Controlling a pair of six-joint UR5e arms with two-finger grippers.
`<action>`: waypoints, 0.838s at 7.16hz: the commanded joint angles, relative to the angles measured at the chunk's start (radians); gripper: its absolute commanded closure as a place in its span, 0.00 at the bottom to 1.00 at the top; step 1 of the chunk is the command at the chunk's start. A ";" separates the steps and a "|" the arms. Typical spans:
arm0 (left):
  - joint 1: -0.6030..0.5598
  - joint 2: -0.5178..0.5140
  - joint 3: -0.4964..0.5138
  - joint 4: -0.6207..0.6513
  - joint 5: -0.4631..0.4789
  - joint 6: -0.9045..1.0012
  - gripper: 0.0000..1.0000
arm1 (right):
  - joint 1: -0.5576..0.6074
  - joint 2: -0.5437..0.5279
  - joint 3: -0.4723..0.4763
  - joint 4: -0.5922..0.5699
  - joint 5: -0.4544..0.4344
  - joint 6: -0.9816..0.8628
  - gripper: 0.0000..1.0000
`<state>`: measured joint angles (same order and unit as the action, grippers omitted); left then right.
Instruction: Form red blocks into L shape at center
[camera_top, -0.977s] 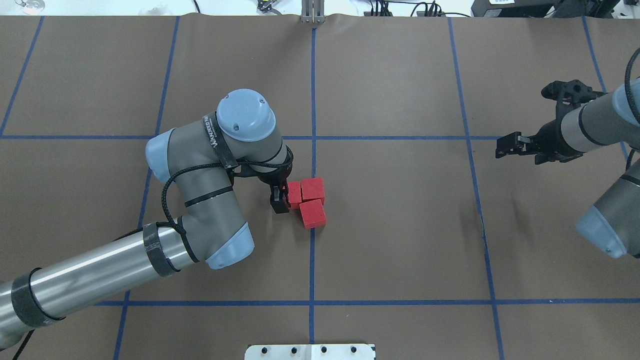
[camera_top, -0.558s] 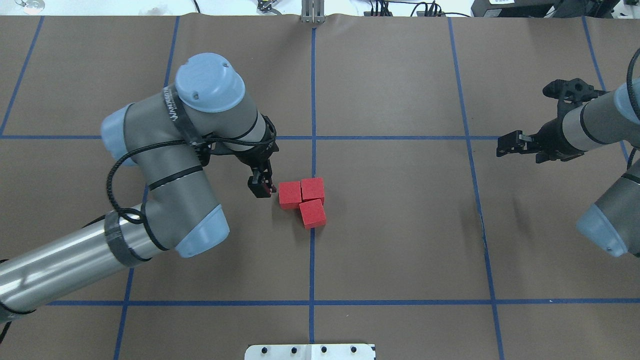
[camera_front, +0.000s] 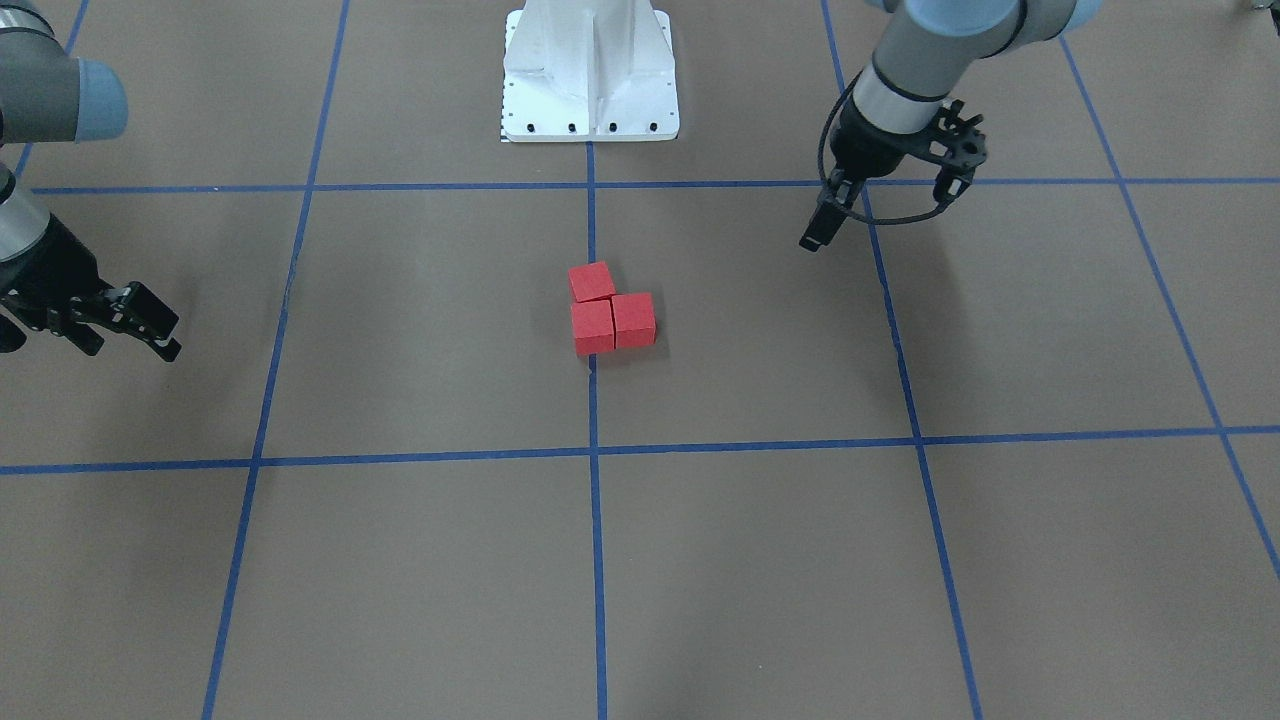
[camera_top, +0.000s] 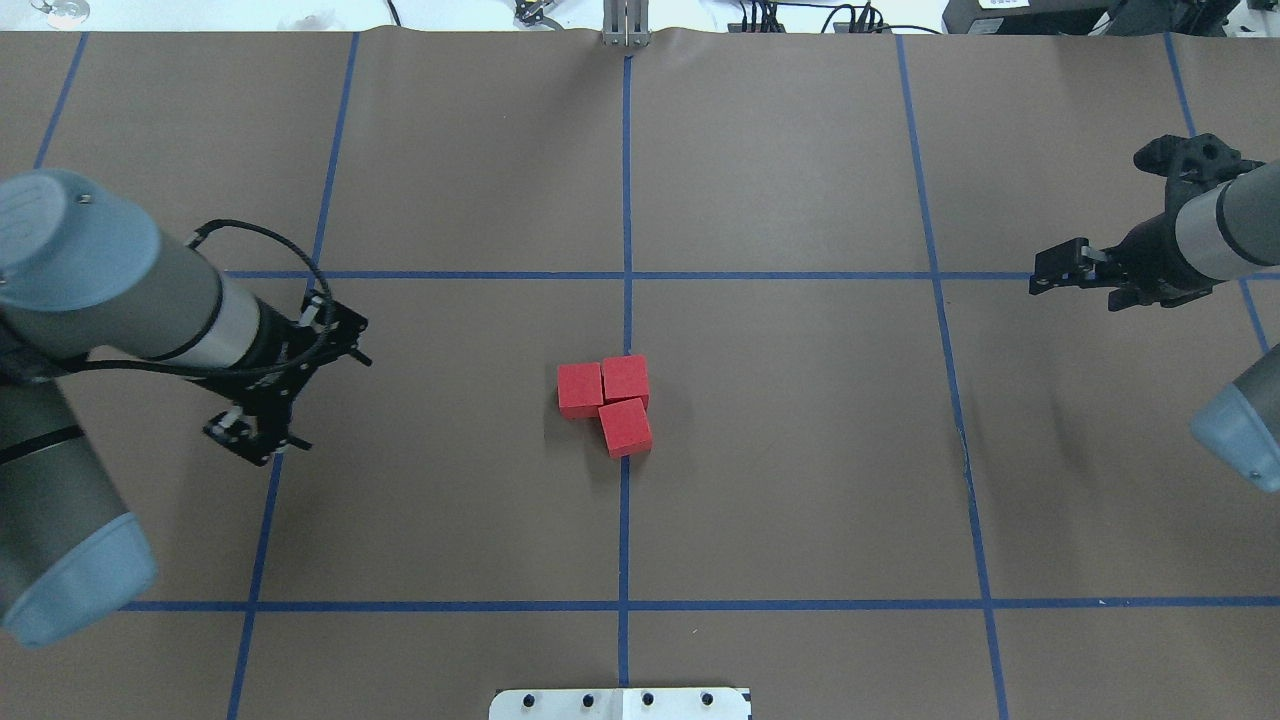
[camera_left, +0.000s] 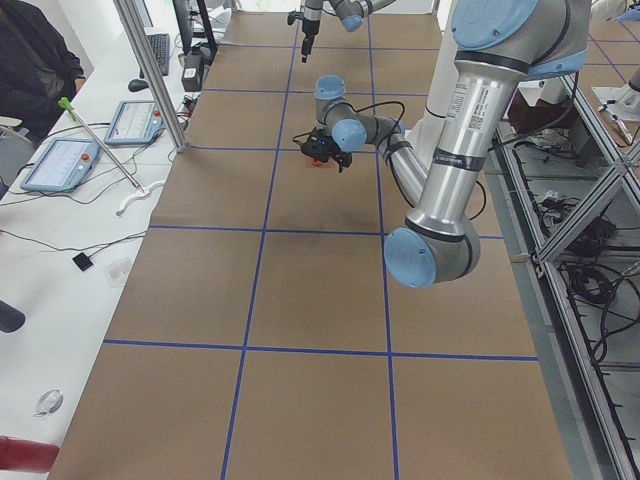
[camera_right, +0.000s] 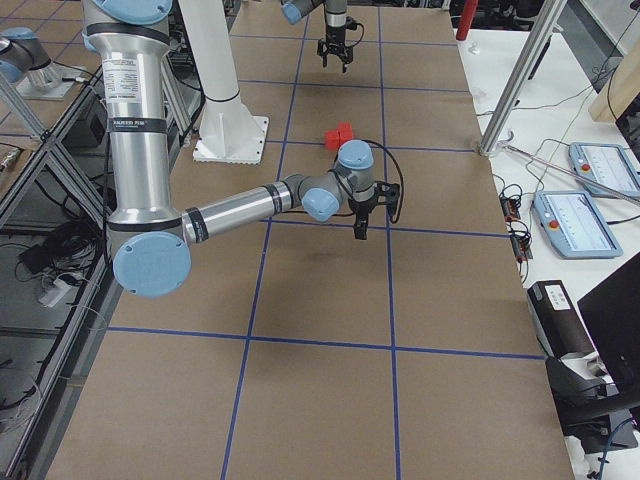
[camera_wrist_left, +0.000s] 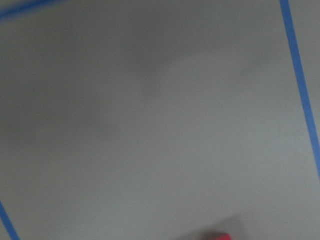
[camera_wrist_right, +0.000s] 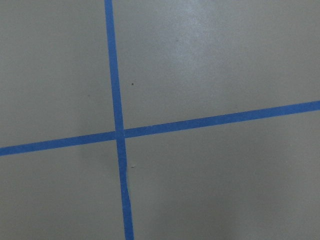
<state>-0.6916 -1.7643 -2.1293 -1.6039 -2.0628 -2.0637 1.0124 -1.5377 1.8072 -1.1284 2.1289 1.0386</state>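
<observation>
Three red blocks lie touching at the center, over the middle blue line. In the overhead view two stand side by side (camera_top: 580, 389) (camera_top: 626, 380) and the third (camera_top: 626, 427) sits just below the right one, so they form an L. They also show in the front view (camera_front: 610, 312). My left gripper (camera_front: 812, 238) hangs well to the blocks' left, fingers apart and empty. My right gripper (camera_top: 1042, 274) hovers far to the right, fingers apart and empty; it also shows in the front view (camera_front: 172, 338).
The white robot base (camera_front: 590, 70) stands at the near edge on the middle line. The left wrist's black camera mount (camera_top: 285, 385) hangs over a grid line. A person and control boxes (camera_left: 60, 160) are beyond the table's far edge.
My left gripper left the leftmost block and swung far left, away from the group. My right gripper drew back a little to the right. The blocks stay put.
</observation>
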 joint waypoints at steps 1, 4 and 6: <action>-0.119 0.228 -0.089 -0.062 -0.014 0.402 0.00 | 0.116 -0.044 -0.005 -0.011 0.061 -0.117 0.01; -0.497 0.411 -0.042 -0.080 -0.242 1.076 0.00 | 0.253 -0.171 -0.005 -0.011 0.126 -0.376 0.01; -0.647 0.443 0.062 -0.079 -0.255 1.476 0.00 | 0.351 -0.240 -0.020 -0.030 0.129 -0.576 0.01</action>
<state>-1.2385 -1.3457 -2.1328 -1.6829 -2.3001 -0.8523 1.2980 -1.7335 1.7937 -1.1445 2.2539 0.5887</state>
